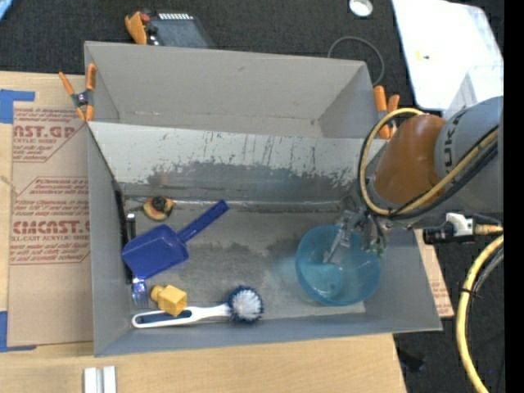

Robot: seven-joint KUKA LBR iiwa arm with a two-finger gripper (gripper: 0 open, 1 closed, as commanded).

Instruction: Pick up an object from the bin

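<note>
A translucent blue bowl (330, 283) stands at the front right of the bin. My gripper (360, 242) hangs over the bowl's back rim, reaching in from the right. It is open, with one finger inside the bowl and the other near the rim's right side. Nothing shows between the fingers.
On the left side of the bin lie a blue scoop (160, 252), a yellow block (170, 299) and a white brush with a blue head (242, 303). A small orange and yellow thing (157, 207) sits by the back wall. The arm fills the space right of the bowl.
</note>
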